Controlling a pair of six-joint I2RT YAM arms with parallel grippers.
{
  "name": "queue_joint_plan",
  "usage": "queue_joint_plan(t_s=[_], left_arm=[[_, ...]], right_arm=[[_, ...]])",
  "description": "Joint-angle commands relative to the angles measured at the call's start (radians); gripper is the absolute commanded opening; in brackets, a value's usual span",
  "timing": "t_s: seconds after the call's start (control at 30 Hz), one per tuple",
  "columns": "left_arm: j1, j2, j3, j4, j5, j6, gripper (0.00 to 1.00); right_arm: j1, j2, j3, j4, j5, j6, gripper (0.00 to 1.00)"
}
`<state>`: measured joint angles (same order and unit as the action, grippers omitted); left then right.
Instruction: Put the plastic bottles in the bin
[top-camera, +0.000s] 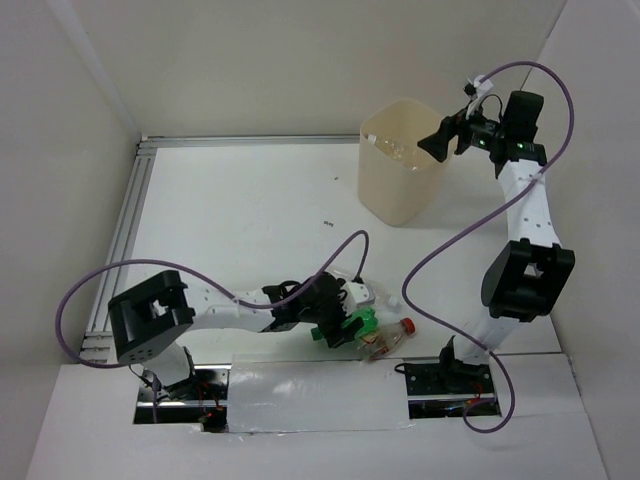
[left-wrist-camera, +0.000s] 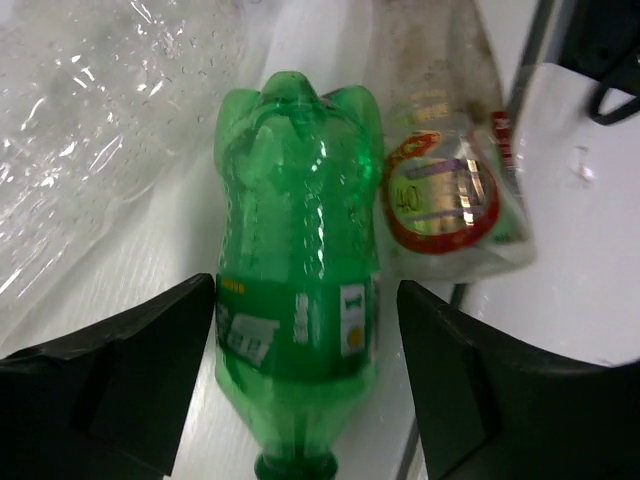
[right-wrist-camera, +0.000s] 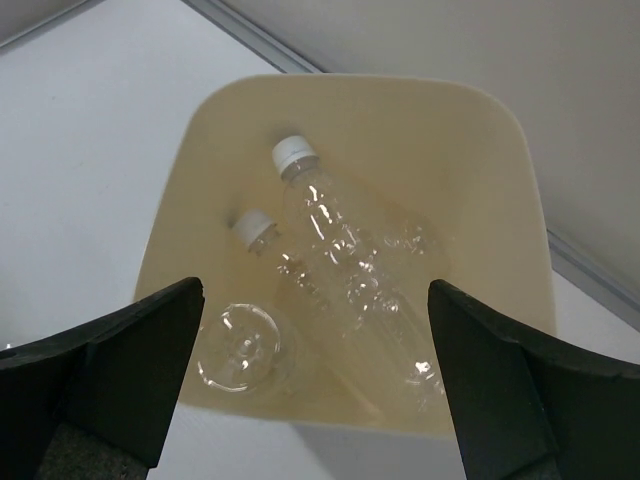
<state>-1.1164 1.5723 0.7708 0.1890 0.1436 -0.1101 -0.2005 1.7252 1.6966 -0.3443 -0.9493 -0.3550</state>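
The green bottle (left-wrist-camera: 298, 300) lies on the table between the open fingers of my left gripper (left-wrist-camera: 305, 292), neck toward the camera. It also shows in the top view (top-camera: 363, 321), with the left gripper (top-camera: 345, 326) low over it. A clear bottle with a red cap and brownish label (top-camera: 390, 339) lies just right of it (left-wrist-camera: 448, 195). A clear bottle (top-camera: 357, 293) lies on its other side (left-wrist-camera: 90, 130). The cream bin (top-camera: 400, 165) stands at the back right. My right gripper (top-camera: 438, 146) hangs open and empty over the bin (right-wrist-camera: 200, 150), which holds three clear bottles (right-wrist-camera: 350, 270).
A metal rail (top-camera: 125, 230) runs along the table's left and back edges. White walls close the sides. My left arm's purple cable (top-camera: 335, 255) loops over the table's left side. The table's near edge (top-camera: 320, 395) lies just in front of the green bottle.
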Motion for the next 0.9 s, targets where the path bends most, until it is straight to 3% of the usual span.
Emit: queue_joint_plan(t_s=[0.0,0.13,0.17,0.27,0.37,0.47,0.5,0.53,0.57,0.67,0.73,0.77,0.83,0.87], left_arm=[[-0.011,0.08,0.055,0.035,-0.067,0.05,0.84],[-0.011,0.091,0.058,0.024,-0.067,0.061,0.58],[-0.02,0.047,0.048,0.015,-0.067,0.061,0.45],[-0.02,-0.047,0.03,-0.028,-0.065,0.061,0.34],[-0.02,-0.199,0.093,-0.104,-0.096,0.061,0.23],[-0.02,-0.302,0.205,-0.083,-0.147,0.085,0.2],[-0.005,-0.302,0.238,-0.065,-0.147,0.086,0.2],[0.027,-0.288,0.304,-0.042,-0.156,0.098,0.2],[0.045,-0.272,0.33,-0.008,-0.171,0.108,0.2],[0.142,-0.154,0.438,0.203,-0.159,0.078,0.2],[0.215,-0.071,0.56,0.36,-0.148,0.005,0.2],[0.24,-0.025,0.612,0.404,-0.133,-0.02,0.2],[0.294,0.131,0.732,0.492,-0.133,-0.084,0.2],[0.309,0.187,0.862,0.51,-0.133,-0.101,0.2]], right_arm=[[-0.023,-0.091,-0.061,-0.01,-0.074,0.014,1.0],[-0.051,-0.171,-0.133,-0.079,-0.134,-0.067,1.0],[-0.051,-0.185,-0.165,-0.114,-0.152,-0.09,1.0],[-0.07,-0.245,-0.251,-0.188,-0.209,-0.215,0.98],[-0.091,-0.314,-0.33,-0.282,-0.264,-0.367,0.85],[-0.1,-0.375,-0.431,-0.407,-0.264,-0.571,0.47],[-0.1,-0.391,-0.454,-0.424,-0.249,-0.606,0.29],[-0.1,-0.42,-0.475,-0.436,-0.223,-0.663,0.05],[-0.1,-0.433,-0.501,-0.478,-0.211,-0.705,0.0],[-0.1,-0.489,-0.615,-0.577,-0.169,-0.893,0.01],[-0.1,-0.527,-0.655,-0.605,-0.138,-0.976,0.12],[-0.1,-0.538,-0.672,-0.625,-0.129,-1.021,0.25],[-0.1,-0.547,-0.718,-0.694,-0.097,-1.116,0.32],[-0.1,-0.562,-0.73,-0.715,-0.086,-1.128,0.34]])
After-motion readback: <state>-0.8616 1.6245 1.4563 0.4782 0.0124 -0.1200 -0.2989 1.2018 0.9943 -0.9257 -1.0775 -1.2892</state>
